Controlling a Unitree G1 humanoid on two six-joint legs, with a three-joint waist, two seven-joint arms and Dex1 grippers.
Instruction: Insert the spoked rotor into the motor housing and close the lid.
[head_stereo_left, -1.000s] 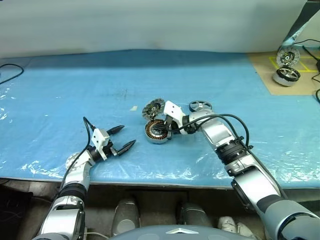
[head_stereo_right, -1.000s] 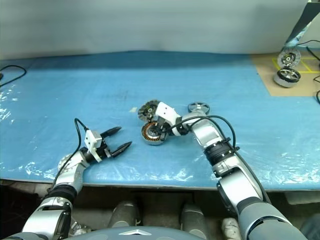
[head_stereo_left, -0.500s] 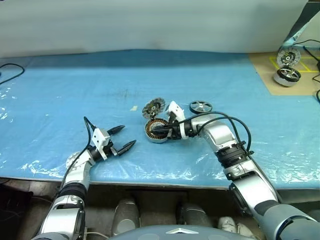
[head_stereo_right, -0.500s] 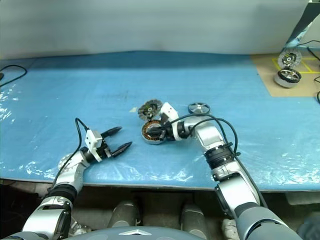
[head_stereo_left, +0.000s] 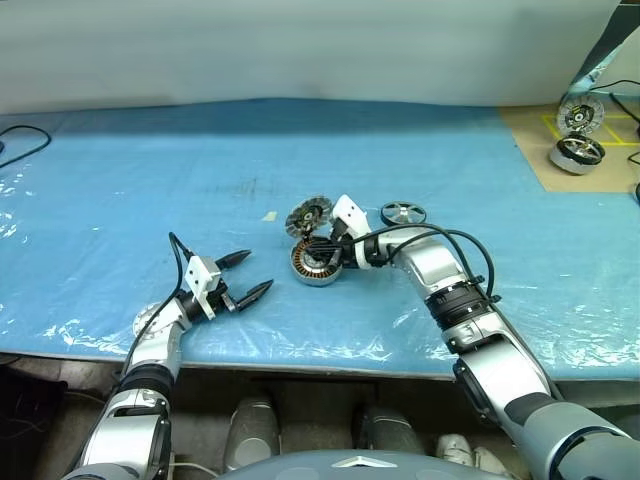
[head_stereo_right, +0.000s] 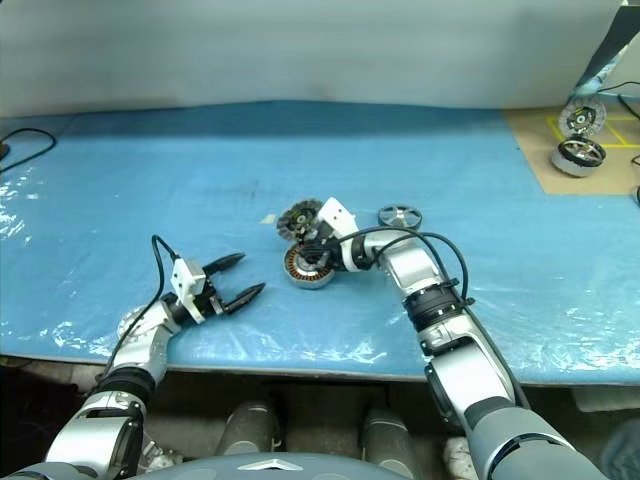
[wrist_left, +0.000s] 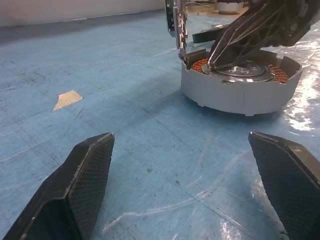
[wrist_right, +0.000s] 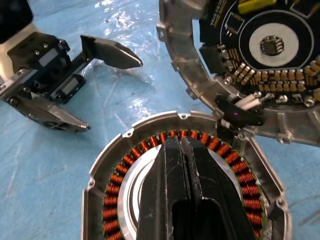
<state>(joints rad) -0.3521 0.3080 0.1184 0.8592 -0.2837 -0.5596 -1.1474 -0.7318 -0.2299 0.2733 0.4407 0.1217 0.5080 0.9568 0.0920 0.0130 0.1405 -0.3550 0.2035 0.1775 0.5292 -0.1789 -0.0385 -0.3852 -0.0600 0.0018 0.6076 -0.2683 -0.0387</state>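
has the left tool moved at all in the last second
No. The left tool hangs open at the same spot on the blue mat, left of the motor housing, as before.

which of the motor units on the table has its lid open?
The motor housing mid-table on the blue sheet: its lid stands up, copper coils exposed, beside the right gripper. The motor on the tan board is closed.

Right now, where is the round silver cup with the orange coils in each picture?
Left eye view: the shallow round silver motor housing with copper-orange coils lies mid-table, under the right tool's tip.
Right eye view: same spot, mid-table.
Left wrist view: upper right, on the blue sheet.
Right wrist view: lower middle, its coil ring around the black fingers.
Shared landmark: the open round silver-grey lid standing at its rim.
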